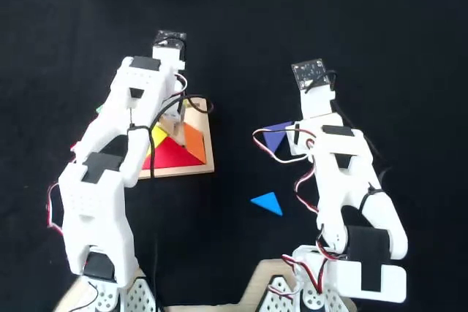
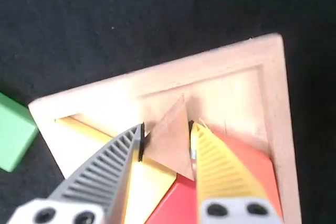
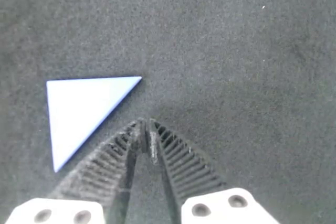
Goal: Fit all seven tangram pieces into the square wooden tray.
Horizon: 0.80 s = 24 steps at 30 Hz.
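The square wooden tray lies on the black surface, left of its middle, under the left arm. Inside it a red triangle sits along the tray's near edge, a yellow piece lies against it on the left and an orange piece on the right. Bare wood shows in the tray's far part. The left tool hangs over that part, clenched on a brownish triangle, which is pinched by two opposite edges between the grey finger and the yellow one, with one tip pointing at the bare wood near a tray corner. Whether the triangle touches the tray floor cannot be told. A green block lies on the black surface just outside the tray's rim, close to another corner. To the right of the tray and apart from it, a dark blue triangle lies flat on the surface beside the right arm. In the right wrist view the right tool is clenched on nothing, its toothed fingertips pressed together just beside that triangle's long edge without touching it. A lighter blue triangle lies nearer the surface's near edge, between the two arms and well apart from the tray.
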Each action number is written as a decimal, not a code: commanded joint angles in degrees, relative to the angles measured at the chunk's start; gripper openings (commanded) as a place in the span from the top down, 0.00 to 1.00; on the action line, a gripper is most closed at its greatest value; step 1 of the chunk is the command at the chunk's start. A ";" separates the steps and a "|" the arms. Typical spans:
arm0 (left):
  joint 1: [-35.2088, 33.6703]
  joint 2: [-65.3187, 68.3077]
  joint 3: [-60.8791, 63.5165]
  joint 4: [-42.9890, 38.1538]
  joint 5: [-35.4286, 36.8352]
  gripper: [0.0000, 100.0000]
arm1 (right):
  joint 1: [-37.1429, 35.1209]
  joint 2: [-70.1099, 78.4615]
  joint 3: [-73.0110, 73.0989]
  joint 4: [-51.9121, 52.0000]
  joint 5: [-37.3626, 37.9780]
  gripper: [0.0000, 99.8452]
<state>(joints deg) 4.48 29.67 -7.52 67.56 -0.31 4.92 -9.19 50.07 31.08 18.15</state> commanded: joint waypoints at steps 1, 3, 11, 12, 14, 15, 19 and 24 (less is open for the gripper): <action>0.57 -3.69 0.66 -0.97 -0.53 0.97 | -0.79 -0.04 -0.22 -1.05 -0.09 0.99; 0.13 -3.69 0.66 -0.97 0.62 0.97 | -0.79 -0.04 -0.22 -1.05 -0.09 0.99; 3.03 -4.31 0.66 4.66 11.08 0.97 | -0.88 -0.04 -0.22 -1.05 -0.09 0.99; 3.38 -4.13 0.66 4.75 11.69 0.97 | -0.88 -0.04 -0.22 -1.05 -0.09 0.99; 3.74 -3.69 0.66 4.75 12.66 0.97 | -0.88 -0.04 -0.22 -1.05 -0.09 0.99; 3.74 -3.69 0.66 4.75 12.92 0.97 | -0.88 -0.04 -0.22 -1.05 -0.09 0.99; 4.26 -3.69 0.75 4.75 12.92 0.97 | -0.88 -0.04 -0.22 -1.05 -0.09 0.99; 4.62 -3.69 0.13 8.62 13.89 0.92 | -0.88 -0.04 -0.22 -1.05 -0.09 0.99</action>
<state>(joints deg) 7.82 28.70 -6.64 73.19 12.00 4.92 -9.19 50.07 31.08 18.15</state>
